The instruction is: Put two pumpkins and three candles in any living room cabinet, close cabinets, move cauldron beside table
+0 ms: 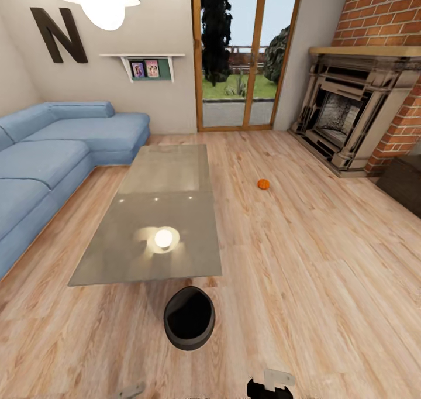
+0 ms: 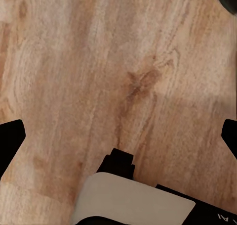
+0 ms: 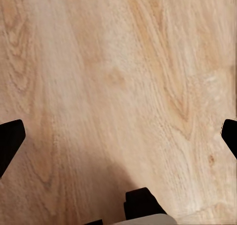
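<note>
The black cauldron [image 1: 189, 318] stands upright on the wood floor, right beside the near end of the grey glass-topped table [image 1: 117, 258]. One small orange pumpkin [image 1: 264, 183] lies on the floor to the right of the table, towards the fireplace. At the right edge shows a corner of the low dark-brown cabinet [image 1: 404, 183]. The candles are out of view. In the left wrist view my left gripper [image 2: 118, 136] is open over bare floor, fingers wide apart. My right gripper [image 3: 118, 136] is open too, holding nothing.
A blue corner sofa [image 1: 52, 153] runs along the left of the table. A brick fireplace [image 1: 351, 118] stands at the back right, and a glass door [image 1: 245, 54] at the back. Wide open floor lies between table and fireplace.
</note>
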Motion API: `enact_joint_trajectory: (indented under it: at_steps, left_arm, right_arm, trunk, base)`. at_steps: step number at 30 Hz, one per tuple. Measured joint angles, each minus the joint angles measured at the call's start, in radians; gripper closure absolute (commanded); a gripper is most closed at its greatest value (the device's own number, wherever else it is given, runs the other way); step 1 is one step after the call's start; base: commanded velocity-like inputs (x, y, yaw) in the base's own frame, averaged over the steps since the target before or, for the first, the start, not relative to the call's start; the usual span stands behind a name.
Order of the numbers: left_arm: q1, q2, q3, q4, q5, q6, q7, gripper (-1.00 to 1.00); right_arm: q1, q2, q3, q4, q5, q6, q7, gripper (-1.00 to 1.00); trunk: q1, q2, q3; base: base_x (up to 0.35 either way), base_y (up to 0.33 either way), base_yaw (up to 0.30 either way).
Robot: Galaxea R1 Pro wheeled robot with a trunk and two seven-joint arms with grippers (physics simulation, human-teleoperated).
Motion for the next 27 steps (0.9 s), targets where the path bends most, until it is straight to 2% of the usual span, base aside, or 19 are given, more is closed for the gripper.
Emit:
enact_joint_trajectory:
  at_steps: [5, 17, 27]
  left_arm:
    - [0.0, 0.0, 0.0, 0.0, 0.001, -0.026, 0.0, -1.0]
    - [0.0, 0.0, 0.0, 0.0, 0.0, -0.031, 0.0, -1.0]
    - [0.001, 0.0, 0.0, 0.0, 0.0, -0.035, 0.0, -1.0]
  right_arm:
    - [0.0, 0.0, 0.0, 0.0, 0.0, 0.0, 0.0, -1.0]
    - [0.0, 0.0, 0.0, 0.0, -0.001, 0.0, 0.0, -1.0]
    - [0.0, 0.0, 0.0, 0.002, -0.001, 0.0, 0.0, -1.0]
  trunk:
    - [0.0, 0.0, -0.004]
    - [0.0, 0.0, -0.015]
    - [0.0, 0.0, -0.024]
  base:
    - [-0.014, 0.0, -0.234]
    - [-0.002, 0.0, -0.234]
    - [-0.081, 0.019, -0.235]
